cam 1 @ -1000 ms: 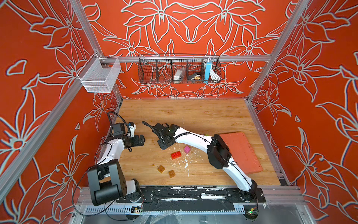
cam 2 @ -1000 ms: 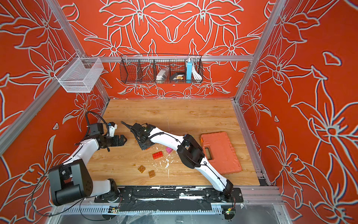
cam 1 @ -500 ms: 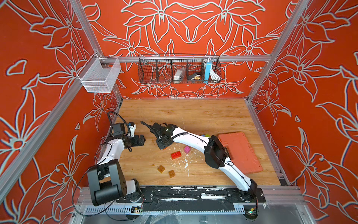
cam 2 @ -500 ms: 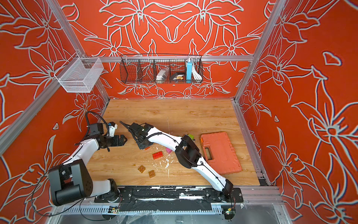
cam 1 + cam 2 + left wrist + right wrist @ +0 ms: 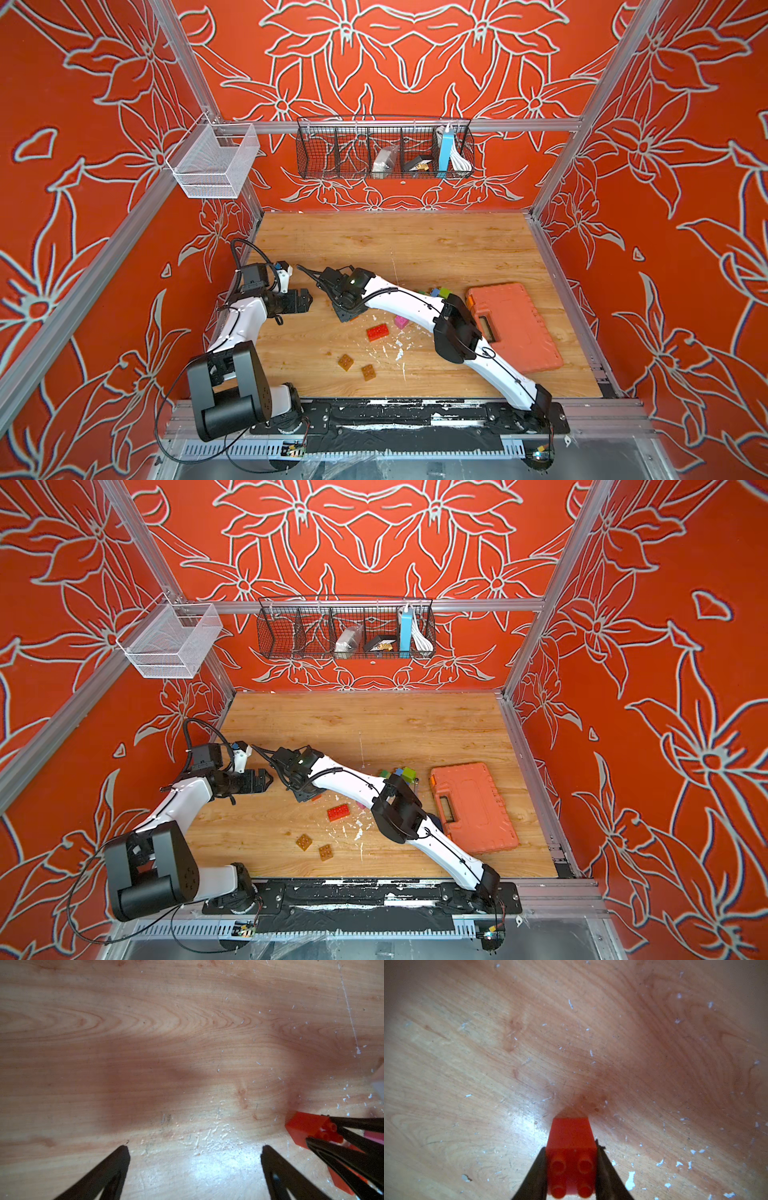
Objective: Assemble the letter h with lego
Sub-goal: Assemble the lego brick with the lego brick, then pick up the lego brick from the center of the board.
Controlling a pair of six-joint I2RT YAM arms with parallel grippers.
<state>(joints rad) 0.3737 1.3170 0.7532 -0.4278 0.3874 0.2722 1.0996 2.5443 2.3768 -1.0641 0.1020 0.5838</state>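
My right gripper (image 5: pixel 571 1167) is shut on a square red lego brick (image 5: pixel 571 1140), studs facing the camera, held low over the wood. The left wrist view shows that brick (image 5: pixel 305 1128) between the right gripper's black fingers (image 5: pixel 353 1126), just beside my left gripper (image 5: pixel 194 1148), which is open and holds nothing. In both top views the left gripper (image 5: pixel 305 299) and the right gripper (image 5: pixel 345 313) stand close together at the left of the table. Loose lego lies nearby: a longer red brick (image 5: pixel 377 332), a pink brick (image 5: pixel 401 321) and two amber bricks (image 5: pixel 345 362) (image 5: pixel 368 372).
A blue and a lime brick (image 5: pixel 440 293) show behind the right arm. An orange tool case (image 5: pixel 513 328) lies at the right. White flecks (image 5: pixel 397 351) dot the wooden table (image 5: pixel 395 245). A wire basket (image 5: pixel 384 149) and a mesh bin (image 5: pixel 214 162) hang on the walls.
The right arm, with the red brick in its gripper, has shifted a little to the left toward the left gripper. The left arm has stayed put.
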